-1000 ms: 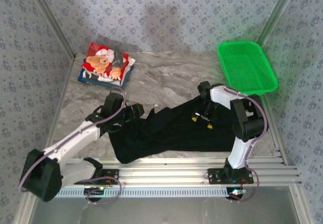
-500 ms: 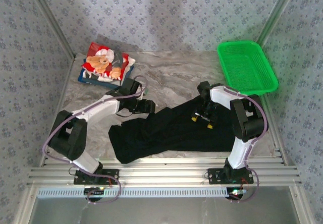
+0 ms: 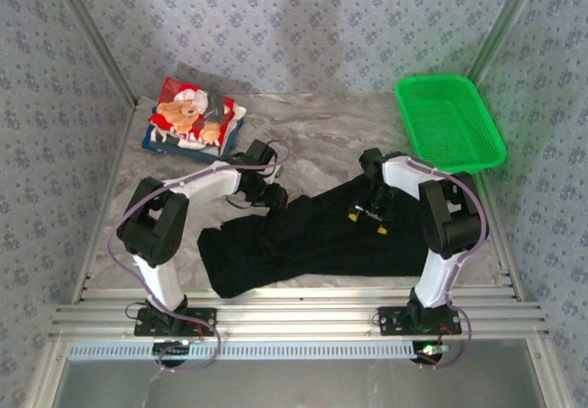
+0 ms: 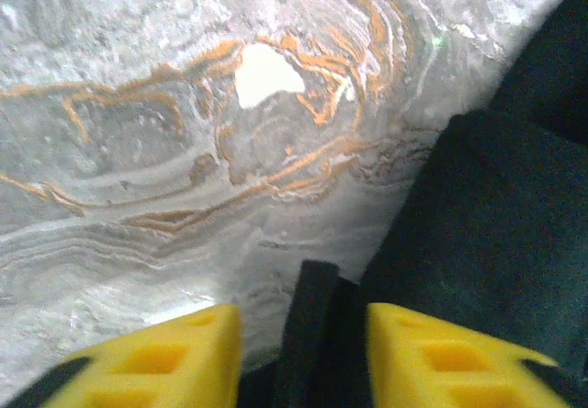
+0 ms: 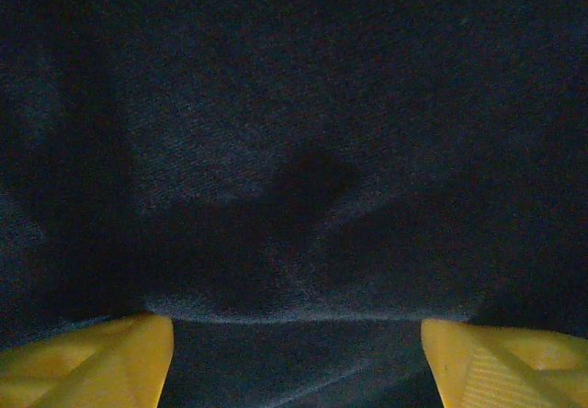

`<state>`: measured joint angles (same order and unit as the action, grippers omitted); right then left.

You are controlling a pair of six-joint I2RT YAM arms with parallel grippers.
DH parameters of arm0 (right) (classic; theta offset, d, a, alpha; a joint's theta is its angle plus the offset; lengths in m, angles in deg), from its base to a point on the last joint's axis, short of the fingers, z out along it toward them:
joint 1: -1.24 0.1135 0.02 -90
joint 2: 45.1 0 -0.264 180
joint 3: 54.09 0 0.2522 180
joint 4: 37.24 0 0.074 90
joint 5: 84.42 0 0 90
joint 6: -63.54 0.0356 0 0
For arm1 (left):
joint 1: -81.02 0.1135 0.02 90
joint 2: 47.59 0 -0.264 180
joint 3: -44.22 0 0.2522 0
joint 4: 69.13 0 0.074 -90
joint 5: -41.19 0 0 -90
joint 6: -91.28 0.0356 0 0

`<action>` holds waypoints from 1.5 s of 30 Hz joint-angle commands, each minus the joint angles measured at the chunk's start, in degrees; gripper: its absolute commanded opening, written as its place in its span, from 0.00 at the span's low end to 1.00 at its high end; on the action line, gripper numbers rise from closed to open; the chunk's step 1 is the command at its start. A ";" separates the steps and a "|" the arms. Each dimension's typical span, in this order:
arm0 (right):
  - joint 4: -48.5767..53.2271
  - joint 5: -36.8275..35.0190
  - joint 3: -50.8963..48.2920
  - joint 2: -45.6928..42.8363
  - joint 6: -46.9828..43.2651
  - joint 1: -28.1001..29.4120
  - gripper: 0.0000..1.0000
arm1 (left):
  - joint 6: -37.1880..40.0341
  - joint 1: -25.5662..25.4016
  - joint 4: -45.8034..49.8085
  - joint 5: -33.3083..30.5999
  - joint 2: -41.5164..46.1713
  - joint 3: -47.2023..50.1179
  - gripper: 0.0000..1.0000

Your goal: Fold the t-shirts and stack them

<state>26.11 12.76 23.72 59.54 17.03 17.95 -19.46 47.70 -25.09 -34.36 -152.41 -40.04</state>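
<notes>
Cloth of the black t-shirt (image 3: pixel 312 243) lies crumpled at lower centre of the top view, well apart from the folded teddy-bear t-shirt (image 3: pixel 191 117) at upper left. The left gripper (image 3: pixel 271 197) is at its upper-left edge. The wrist view adds that the yellow fingers (image 4: pixel 175 357) stand half apart around a raised fold, with a gap on one side. The right gripper (image 3: pixel 367 220) stands wide apart over the cloth and clamps nothing.
</notes>
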 commanded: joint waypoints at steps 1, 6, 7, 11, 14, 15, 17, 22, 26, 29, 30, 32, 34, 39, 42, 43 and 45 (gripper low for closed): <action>-4.30 -2.08 -2.92 3.03 -1.47 0.60 0.76 | 2.62 0.31 3.09 -3.05 -2.06 -3.51 0.23; -4.06 -1.85 -3.42 2.86 -1.70 0.52 0.76 | 5.79 1.34 5.32 -3.02 -4.66 -7.76 0.00; -3.90 -1.74 -3.50 2.77 -1.74 0.52 0.76 | 6.40 1.65 5.72 -2.77 -4.99 -8.66 0.00; -3.48 -1.71 -3.27 2.67 -2.00 0.27 0.77 | 9.08 3.29 8.21 -4.70 -5.40 -13.37 0.00; -3.46 -1.60 -3.36 2.59 -2.20 0.30 0.77 | 11.99 4.46 11.11 -7.59 -5.81 -19.22 0.00; -3.42 -1.60 -3.38 2.59 -2.18 0.34 0.77 | 12.85 4.72 11.74 -8.74 -6.12 -21.06 0.00; -3.41 -1.55 -3.51 2.59 -2.26 0.19 0.77 | 14.59 5.57 13.16 -10.06 -7.46 -26.82 0.00; -3.31 -1.55 -3.36 2.63 -2.70 0.05 0.77 | 19.47 7.04 17.99 -16.04 -13.35 -42.37 0.00; -3.44 -1.64 -3.51 2.67 -2.90 0.11 0.77 | 23.50 7.44 21.49 -22.51 -19.10 -55.97 0.00; -3.75 -1.64 -3.58 2.76 -2.94 0.21 0.77 | 26.36 7.57 23.64 -26.05 -23.67 -65.72 0.00; -3.79 -1.54 -3.59 2.93 -3.05 0.22 0.77 | 27.33 7.61 24.30 -26.84 -25.28 -68.81 0.00; -3.74 -1.47 -3.35 3.23 -3.14 0.25 0.77 | 29.17 7.68 24.71 -28.74 -28.11 -73.48 0.00; -3.79 -1.27 -3.15 3.63 -3.40 0.17 0.77 | 29.82 8.25 23.11 -29.56 -28.68 -74.00 0.00; -3.39 -1.46 -2.48 4.43 -3.68 0.37 0.77 | 31.92 9.34 18.41 -30.95 -30.34 -76.14 0.00; -3.08 -1.56 -1.92 4.88 -3.93 0.42 0.77 | 32.93 9.74 15.28 -31.13 -31.34 -76.28 0.00; -3.02 -1.45 -1.76 4.92 -3.95 0.42 0.77 | 33.26 9.84 14.45 -31.39 -31.71 -76.31 0.00; -2.81 -1.13 -1.57 4.96 -4.15 0.37 0.77 | 33.37 10.21 13.61 -32.02 -32.61 -76.62 0.00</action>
<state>26.72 12.82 24.18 59.98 14.62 18.06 11.95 57.30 -7.95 -64.19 -183.51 -114.31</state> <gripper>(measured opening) 0.770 0.041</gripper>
